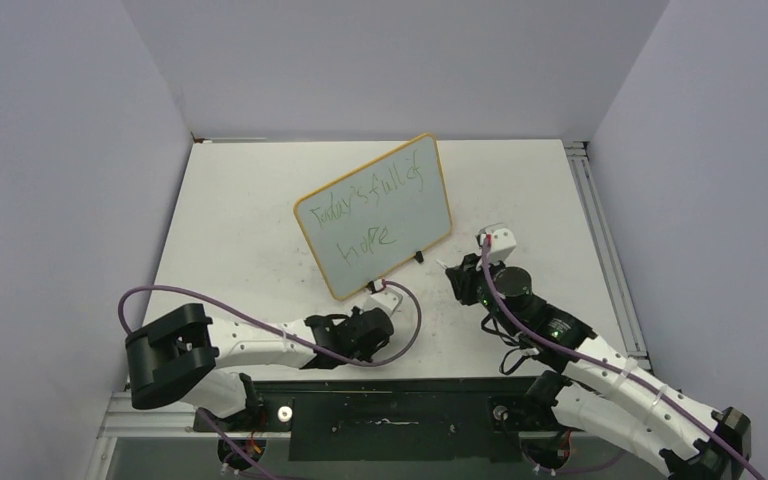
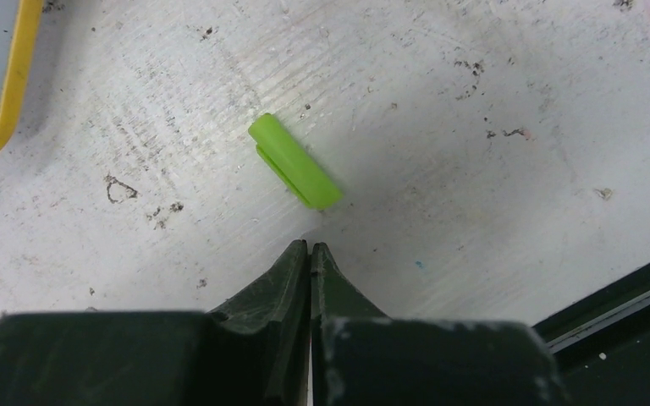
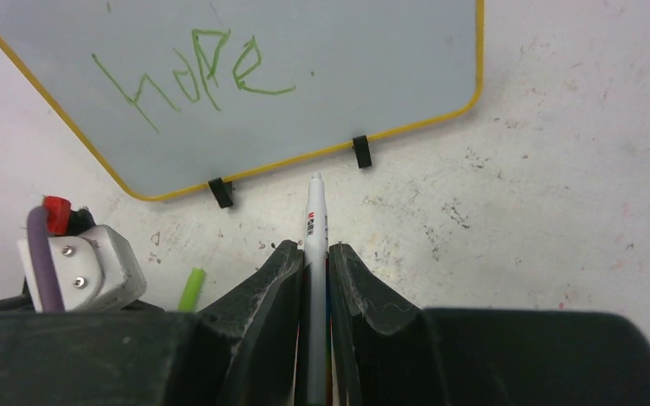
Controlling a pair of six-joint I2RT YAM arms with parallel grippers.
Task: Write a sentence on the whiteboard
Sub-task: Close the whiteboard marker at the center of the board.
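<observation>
**Both tools at near edge of board, sentence written**

My left tool (image 2: 309,247) sits bottom centre of the left wrist view. Its fingertips are pressed together and hold nothing. Just above them in that view a lime-green cap (image 2: 294,161) lies on the scuffed white bench (image 2: 474,85), slanted from upper left to lower right, close to the tips but apart from them.

My right tool (image 3: 313,250) is at bottom centre of the right wrist view, clamped on a white marker (image 3: 315,211). The marker's bare tip points up-frame and stops just short of the board's lower frame. I can't tell if the tip touches the bench.

Past both tools, mid-frame in the top view, is the whiteboard (image 1: 415,215). It has a yellow-orange frame and is turned so its right end runs to the upper right. There are two black clip feet (image 3: 360,150) on its near edge, and the marker tip is to the right of both, nearer the right one.

The sentence (image 1: 360,195) is in thin green writing on the board. The upper line reads roughly "Today's full of", with "hope" below it toward the left.
</observation>
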